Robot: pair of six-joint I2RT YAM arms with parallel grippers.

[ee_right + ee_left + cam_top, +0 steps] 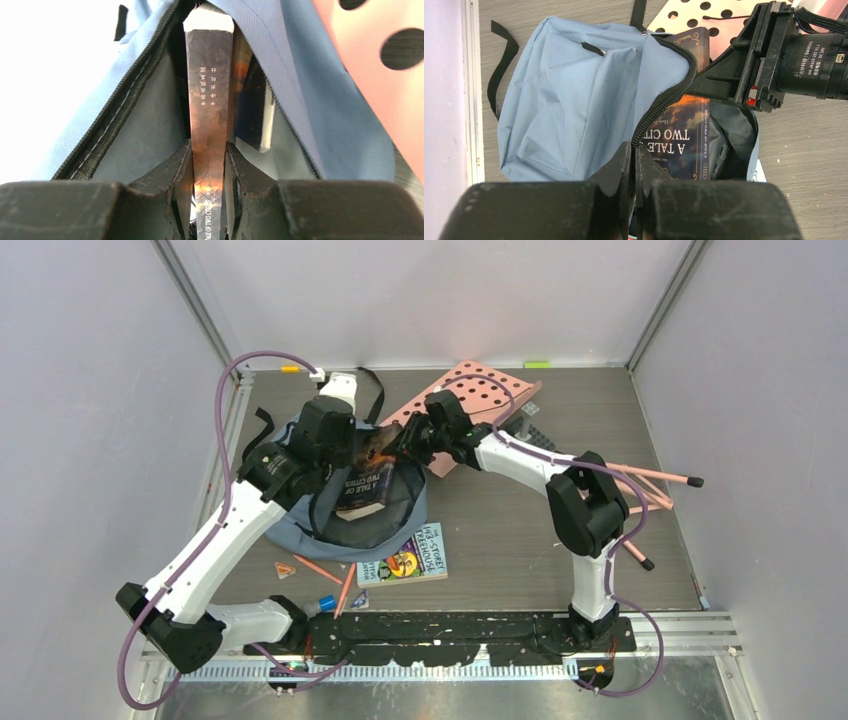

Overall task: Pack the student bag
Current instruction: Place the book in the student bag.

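Observation:
The dusty-blue student bag [385,530] lies left of centre with its mouth open; it fills the left wrist view [574,100] and shows in the right wrist view [325,125]. My left gripper [634,160] is shut on the bag's black zipper edge [659,107], holding the opening up. My right gripper [208,165] is shut on the spine of a dark book, "A Tale of Two Cities" [210,100], which stands partly inside the bag's mouth [365,485] [684,135]. Another dark book [252,110] shows inside the bag beside it.
A pink perforated board [480,400] lies behind the bag. A colourful picture book [405,558] lies on the table in front of the bag. Pink rods lie near the front [318,568] and at the right [660,478]. Black straps [262,425] trail at the bag's left.

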